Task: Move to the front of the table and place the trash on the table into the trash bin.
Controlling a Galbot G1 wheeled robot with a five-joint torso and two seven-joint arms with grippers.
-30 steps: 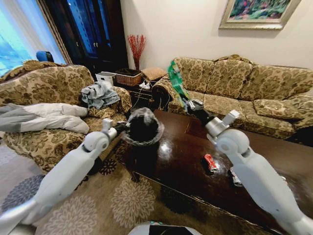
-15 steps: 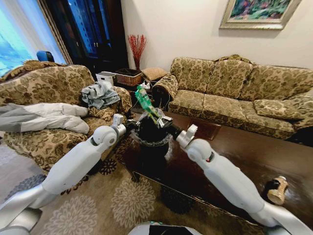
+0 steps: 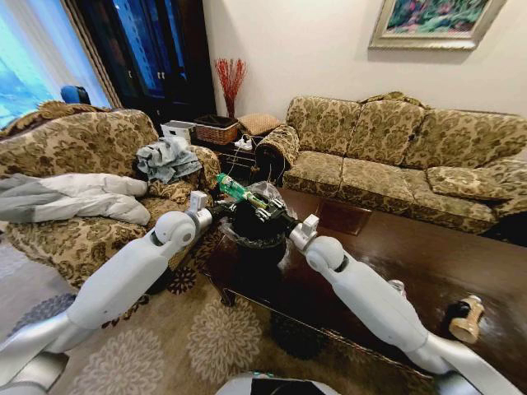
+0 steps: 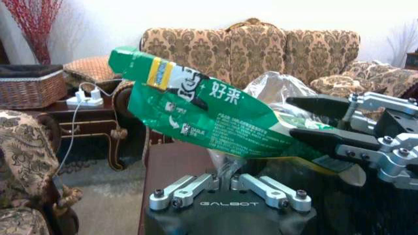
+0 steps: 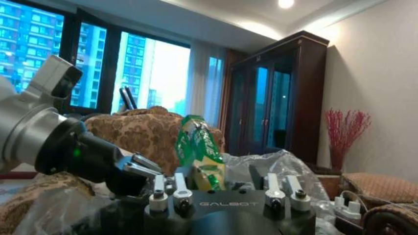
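The bin, black with a crinkled clear liner, is held up at the near left corner of the table by the left gripper, which is reached in from the left and seems clamped on the bin's rim, though its fingers are mostly hidden. Just right of it, over the bin's mouth, the right gripper is opening on the lower end of a green bottle. The bottle is tilted, its free end pointing up and leftward past the left gripper; in the left wrist view its crumpled green label is between dark fingers that are opening. Behind the right arm, further right on the tabletop, a small silver-grey can is partly covered by the forearm. A tan bottle-shaped piece lies well apart from both grippers, near the table's right end.
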